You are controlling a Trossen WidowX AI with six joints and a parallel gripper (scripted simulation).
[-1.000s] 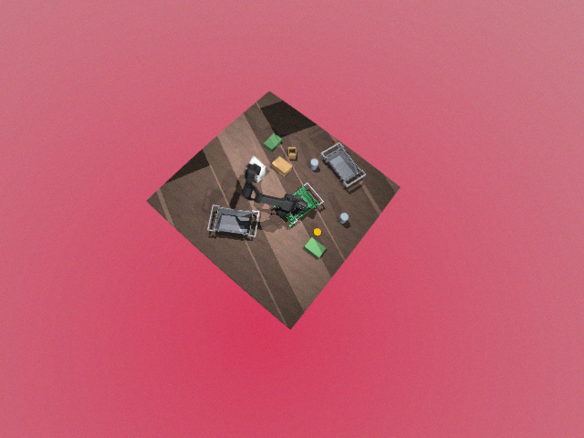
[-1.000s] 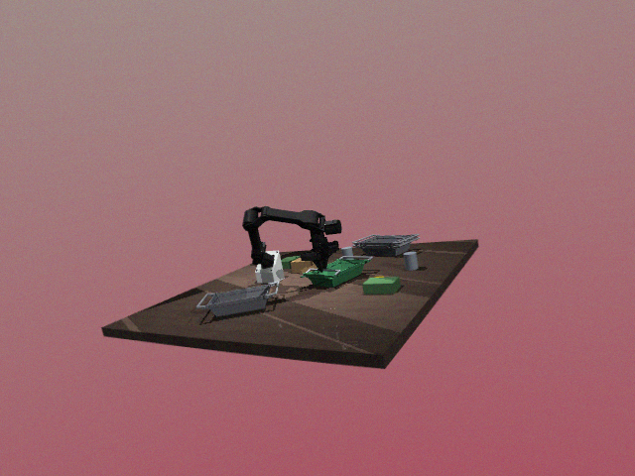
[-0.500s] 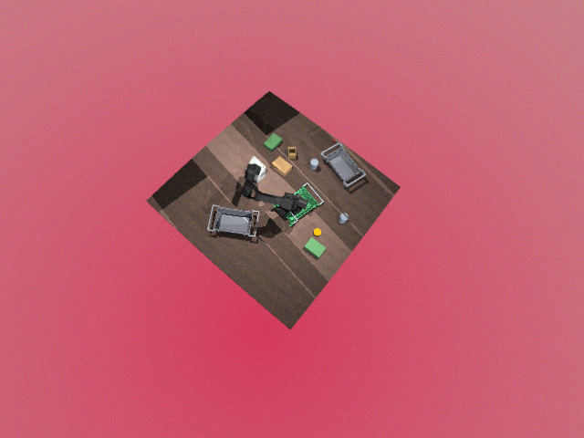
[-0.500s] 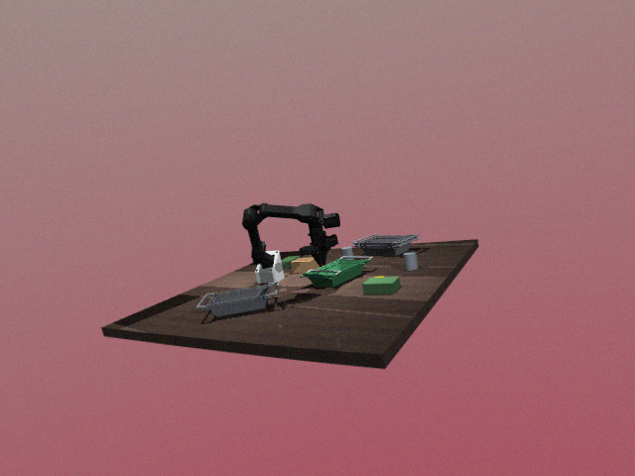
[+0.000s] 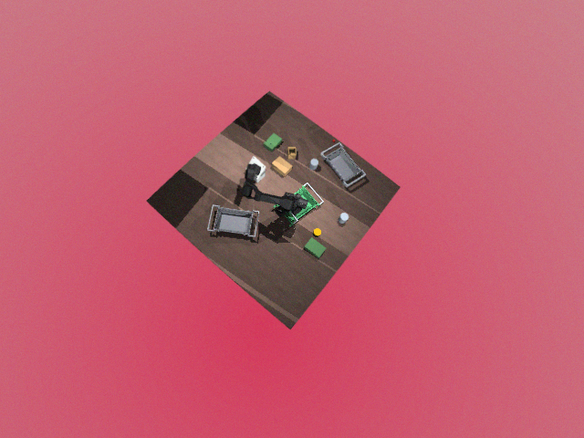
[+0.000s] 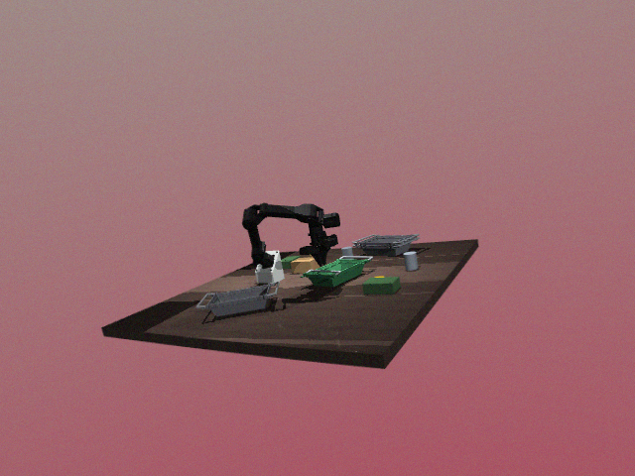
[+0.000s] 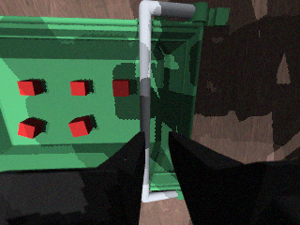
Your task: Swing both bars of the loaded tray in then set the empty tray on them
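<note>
The loaded green tray [image 5: 311, 206] [image 6: 337, 277] [image 7: 70, 161] stands on the table with several red blocks [image 7: 79, 87] inside. Its near wire bar [image 7: 145, 61] [image 6: 327, 272] lies inward across the top, a little inside the end wall. Its far bar [image 5: 315, 192] [image 6: 355, 257] is swung out past the other end. My gripper [image 7: 156, 137] [image 6: 322, 264] is over the near end; its fingers stand slightly apart, open, with the near bar close beside the left finger in the wrist view. An empty grey tray [image 5: 234, 223] [image 6: 240, 305] stands near the arm, its bars swung out.
Another empty grey tray [image 5: 343, 164] [image 6: 392, 249] stands at the far side. Green blocks [image 5: 315, 247] [image 5: 273, 141], an orange block [image 5: 282, 165], grey cylinders [image 5: 343, 217] [image 5: 314, 163] and a yellow disc [image 5: 317, 232] stand around the green tray.
</note>
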